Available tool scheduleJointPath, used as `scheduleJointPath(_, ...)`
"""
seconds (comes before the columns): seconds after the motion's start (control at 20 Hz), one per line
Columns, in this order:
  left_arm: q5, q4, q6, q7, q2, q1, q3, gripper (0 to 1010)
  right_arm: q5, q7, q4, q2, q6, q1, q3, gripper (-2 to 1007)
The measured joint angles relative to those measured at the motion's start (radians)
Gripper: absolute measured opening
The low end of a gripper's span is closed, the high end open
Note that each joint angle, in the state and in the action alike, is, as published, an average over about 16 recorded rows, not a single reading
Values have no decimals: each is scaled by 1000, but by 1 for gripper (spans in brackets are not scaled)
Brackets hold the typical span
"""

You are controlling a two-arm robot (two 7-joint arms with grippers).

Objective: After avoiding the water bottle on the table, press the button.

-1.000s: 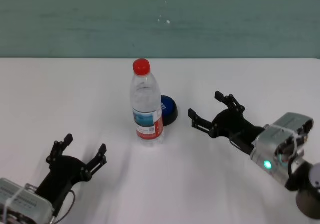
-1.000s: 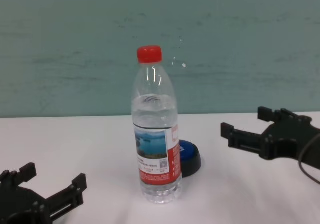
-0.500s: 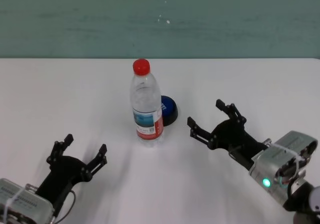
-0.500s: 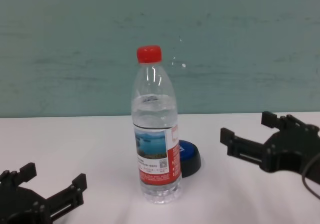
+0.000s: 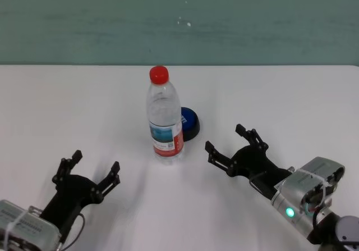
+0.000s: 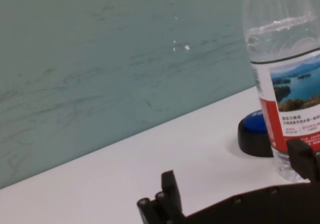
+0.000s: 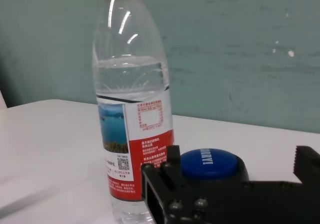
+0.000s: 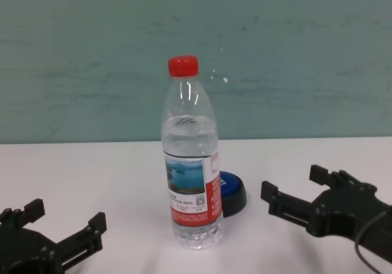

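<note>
The bottle (image 5: 165, 120) stands upright near the middle of the bench (image 5: 67, 105), with the button (image 5: 189, 123) just behind it on the side toward the far right corner, nearly touching its base. The right end effector (image 5: 231, 150), fingers spread wide and holding nothing, hovers low toward the near right. A straight reach risks a finger clipping the bottle and tipping it. The left end effector (image 5: 90, 175), also wide, sits idle by the near left edge.

The right hand (image 5: 229, 146) has drawn back nearer the robot, fingers still spread.
</note>
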Motion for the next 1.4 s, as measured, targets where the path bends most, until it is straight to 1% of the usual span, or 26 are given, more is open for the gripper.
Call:
scheduleJointPath(0.2, 0, 0, 0, 0, 0, 0, 0, 1000, 17, 10, 16, -9, -5, -3, 0, 1004)
scheduleJointPath(0.5, 0, 0, 0, 0, 0, 0, 0, 1000, 31, 14, 12, -12, -11, -18, 0, 1004)
scheduleJointPath(0.85, 0, 0, 0, 0, 0, 0, 0, 1000, 35, 14, 1, -10, -15, -31, 0, 1004)
scheduleJointPath(1.4, 0, 0, 0, 0, 0, 0, 0, 1000, 35, 14, 0, -10, -13, -31, -1, 1004)
